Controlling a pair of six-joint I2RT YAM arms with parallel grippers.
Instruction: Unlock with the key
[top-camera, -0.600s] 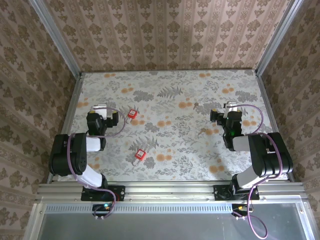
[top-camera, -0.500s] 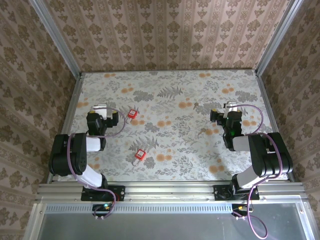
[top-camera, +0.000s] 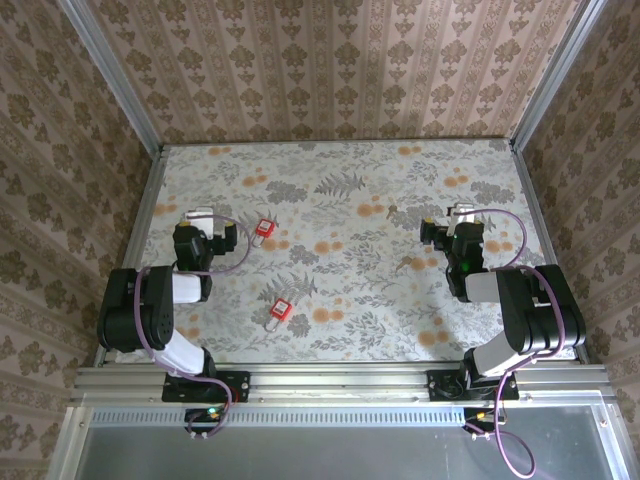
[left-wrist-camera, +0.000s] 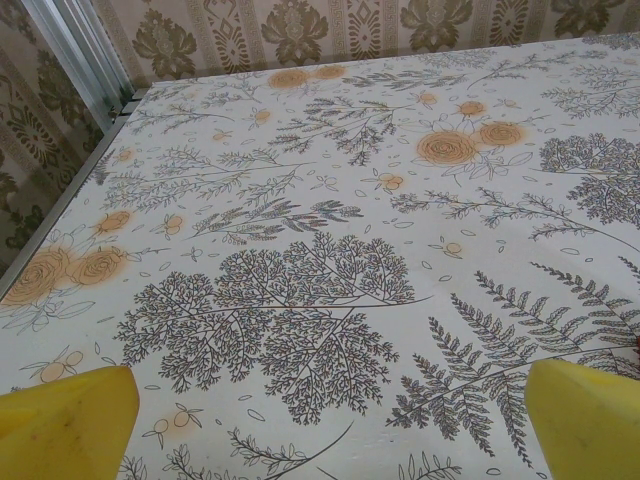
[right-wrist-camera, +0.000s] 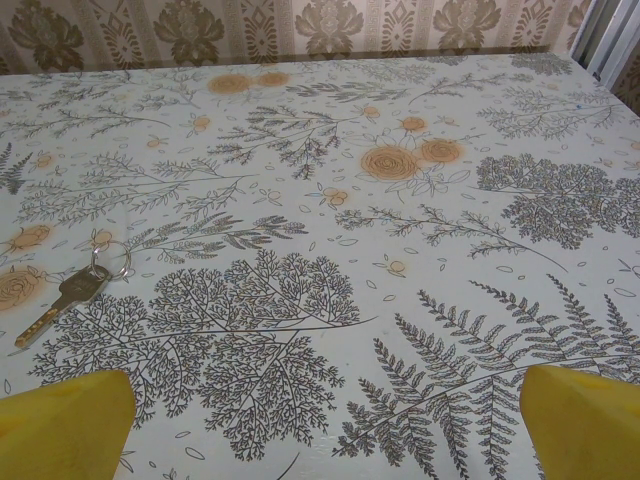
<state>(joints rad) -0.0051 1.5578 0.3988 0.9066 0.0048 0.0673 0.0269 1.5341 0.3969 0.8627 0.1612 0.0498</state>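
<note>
Two small red padlocks lie on the flowered tabletop: one just right of my left gripper, the other nearer the front, between the arms. A brass key on a metal ring lies flat at the left of the right wrist view, ahead and to the left of my right gripper. Both grippers are open with nothing between the yellow fingertips. My left gripper looks over bare cloth. My right gripper rests at the right side of the table.
Patterned walls close the table at the back and on both sides, with metal rails along the side edges. Cables loop beside each wrist. Open cloth stretches between the arms and toward the far wall.
</note>
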